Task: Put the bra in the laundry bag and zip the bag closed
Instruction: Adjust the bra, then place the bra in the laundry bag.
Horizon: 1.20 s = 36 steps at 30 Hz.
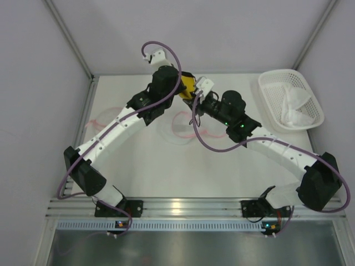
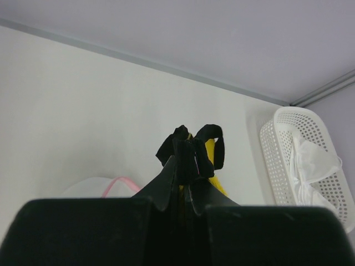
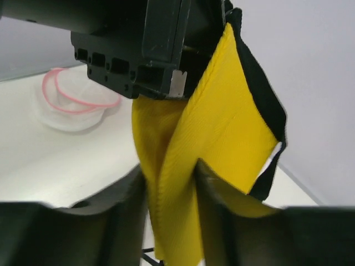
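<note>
The bra (image 1: 187, 85) is yellow with black trim and straps, and it hangs in the air over the back of the table. My left gripper (image 2: 186, 172) is shut on its bunched black straps (image 2: 191, 149). In the right wrist view the yellow fabric (image 3: 222, 133) drops between my right gripper's (image 3: 169, 177) fingers, which are still closing on it. The laundry bag (image 1: 183, 126), translucent white with a pink zipper edge, lies flat on the table below and in front of the bra; another pink-edged mesh shape shows in the right wrist view.
A white plastic basket (image 1: 289, 100) holding white cloth stands at the back right. A second pink-edged mesh shape (image 1: 102, 119) lies at the left under my left arm. Grey walls close in the back and the sides.
</note>
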{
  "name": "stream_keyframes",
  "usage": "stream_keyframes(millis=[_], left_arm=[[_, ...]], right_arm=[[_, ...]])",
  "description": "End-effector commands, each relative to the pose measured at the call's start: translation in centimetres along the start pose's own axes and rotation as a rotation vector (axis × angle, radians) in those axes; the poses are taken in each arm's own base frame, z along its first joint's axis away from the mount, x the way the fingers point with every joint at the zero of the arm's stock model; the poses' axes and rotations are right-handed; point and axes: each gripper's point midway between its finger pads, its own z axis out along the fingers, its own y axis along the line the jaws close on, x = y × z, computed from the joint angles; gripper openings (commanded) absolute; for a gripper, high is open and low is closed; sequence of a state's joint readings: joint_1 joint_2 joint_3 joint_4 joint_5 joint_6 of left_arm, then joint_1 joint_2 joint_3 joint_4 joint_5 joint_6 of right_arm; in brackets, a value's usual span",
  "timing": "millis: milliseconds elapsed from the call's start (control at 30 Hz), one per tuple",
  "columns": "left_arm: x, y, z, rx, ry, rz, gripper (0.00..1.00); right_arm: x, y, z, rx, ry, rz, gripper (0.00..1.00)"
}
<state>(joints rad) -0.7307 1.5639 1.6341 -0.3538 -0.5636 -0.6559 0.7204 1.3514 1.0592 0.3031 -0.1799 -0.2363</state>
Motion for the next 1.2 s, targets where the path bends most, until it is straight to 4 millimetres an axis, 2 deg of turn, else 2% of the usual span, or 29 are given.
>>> stream_keyframes(millis=[0,33,67,100,133,167,200,233,267,300,400,433,467,533,567,633,733,767,800,867,933,1033,1067,1167], left_arm=[[-2.4,-1.8,-1.8,0.088,-0.025,-0.061,0.00],[-2.2,-2.1,-2.0,0.109,-0.011,-0.058,0.00],[-2.4,-2.2,-2.3,0.121,-0.009,-0.055,0.00],[-2.3,-2.2,-2.5,0.133,-0.003,-0.032,0.00],[-2.1,-2.2,-2.7,0.141,0.004,-0.020,0.10],[-2.3,-2.4,-3.3,0.168,0.010,-0.013,0.34],[-1.9,-2.1,-3.5,0.170,0.018,0.012,0.42],[-1.9,-1.9,-3.7,0.174,0.020,0.023,0.55],[-2.6,-1.8,-4.6,0.187,0.006,0.027,0.91],[-2.8,-1.3,-5.0,0.182,-0.001,0.065,0.99],[-6.0,0.9,-6.9,0.102,-0.090,0.102,0.99],[-6.4,1.7,-7.4,0.073,-0.101,0.119,0.99],[-7.8,2.6,-8.7,0.058,-0.137,0.134,0.99],[-9.1,4.8,-10.2,-0.010,-0.180,0.155,0.99],[-9.4,5.7,-10.5,-0.035,-0.186,0.174,0.99],[-9.4,7.5,-11.3,-0.068,-0.179,0.194,0.98],[-7.8,8.7,-10.9,-0.034,-0.111,0.219,0.99],[-6.7,8.8,-10.4,-0.018,-0.078,0.220,0.98],[-4.7,9.3,-9.6,-0.001,-0.018,0.230,0.98],[-1.3,9.2,-7.9,0.083,0.119,0.202,0.96],[2.1,10.4,-5.7,0.089,0.239,0.203,0.95],[6.5,10.2,-3.9,0.141,0.386,0.243,0.91],[7.3,10.3,-3.4,0.146,0.411,0.258,0.91],[9.8,9.9,-2.1,0.177,0.498,0.256,0.85]], right_arm=[[-3.7,-0.4,0.9,0.007,-0.072,-0.074,0.32],[-3.6,-0.6,0.8,0.020,-0.067,-0.077,0.23],[-3.3,-0.8,0.9,0.030,-0.061,-0.085,0.07],[-3.5,-1.1,0.8,0.043,-0.068,-0.091,0.01],[-3.6,-1.6,0.6,0.072,-0.071,-0.091,0.00],[-3.3,-1.7,0.5,0.083,-0.070,-0.091,0.00],[-3.5,-2.0,0.4,0.096,-0.077,-0.093,0.00],[-3.7,-2.3,0.3,0.107,-0.082,-0.091,0.00],[-3.8,-2.2,0.2,0.104,-0.087,-0.074,0.00],[-4.0,-2.3,0.1,0.088,-0.094,-0.063,0.00],[-3.3,-2.3,0.0,0.060,-0.081,0.026,0.00],[-2.8,-2.8,-0.2,0.064,-0.065,0.057,0.00],[-1.7,-2.7,-0.6,0.068,-0.037,0.129,0.00],[-1.4,-3.4,-1.7,0.091,-0.036,0.210,0.00],[-0.4,-3.2,-2.4,0.100,-0.018,0.295,0.00],[-1.6,-4.6,-4.4,0.143,-0.059,0.348,0.00],[-3.5,-5.4,-7.4,0.127,-0.168,0.420,0.00],[-2.8,-5.2,-7.9,0.119,-0.175,0.451,0.00],[-3.8,-5.2,-8.7,0.110,-0.210,0.434,0.00],[-3.3,-4.8,-9.0,0.103,-0.202,0.445,0.00],[-2.9,-4.8,-9.4,0.119,-0.176,0.455,0.00],[-2.8,-4.9,-10.3,0.151,-0.174,0.456,0.00],[-2.3,-4.8,-10.5,0.159,-0.167,0.470,0.00],[-3.1,-5.0,-12.1,0.203,-0.264,0.516,0.00]])
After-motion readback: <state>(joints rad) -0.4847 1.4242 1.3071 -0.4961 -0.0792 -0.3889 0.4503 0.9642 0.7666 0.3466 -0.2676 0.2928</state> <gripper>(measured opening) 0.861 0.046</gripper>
